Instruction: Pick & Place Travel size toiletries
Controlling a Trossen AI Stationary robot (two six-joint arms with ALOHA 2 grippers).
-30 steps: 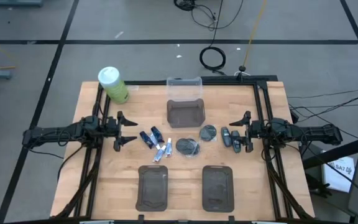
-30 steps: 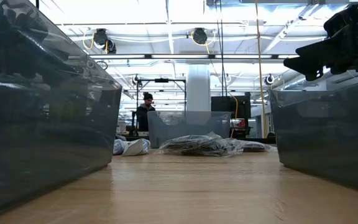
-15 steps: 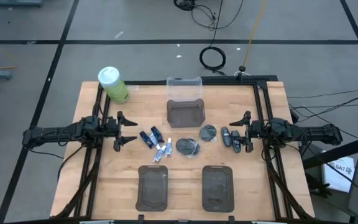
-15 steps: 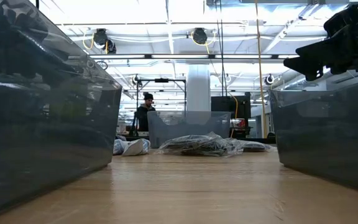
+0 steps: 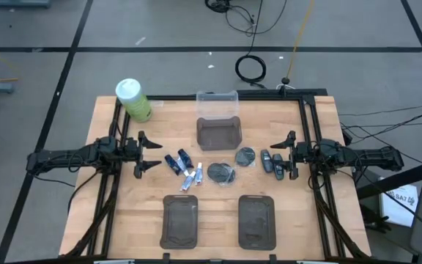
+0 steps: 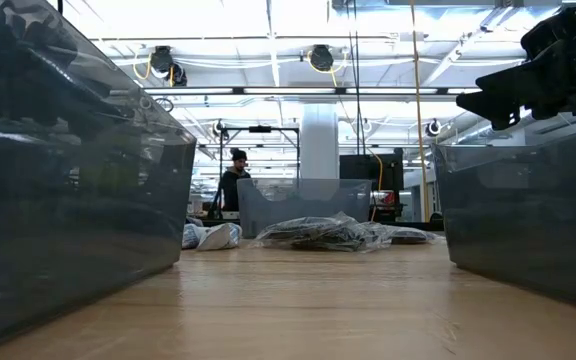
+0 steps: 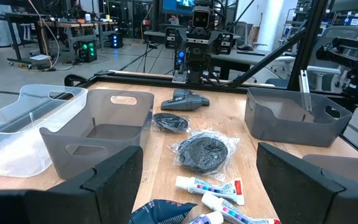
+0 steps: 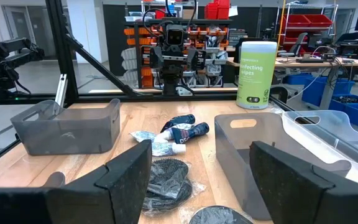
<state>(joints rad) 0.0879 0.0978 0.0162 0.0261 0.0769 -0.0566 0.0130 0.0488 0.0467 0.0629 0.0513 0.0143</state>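
The travel size toiletries lie on the wooden table between my two arms. Two dark blue tubes and two white-and-blue tubes lie nearer my left gripper. Two round dark pads lie in the middle. Two small dark bottles lie just in front of my right gripper. Both grippers point level toward each other, open, with nothing between their fingers. The left wrist view shows the white tubes and a wrapped pad. The right wrist view shows the blue tubes.
A dark grey tray stands behind the toiletries, with a clear bin behind it. Two more grey trays stand near the front edge. A big green bottle stands at the far left. A person stands in the room beyond.
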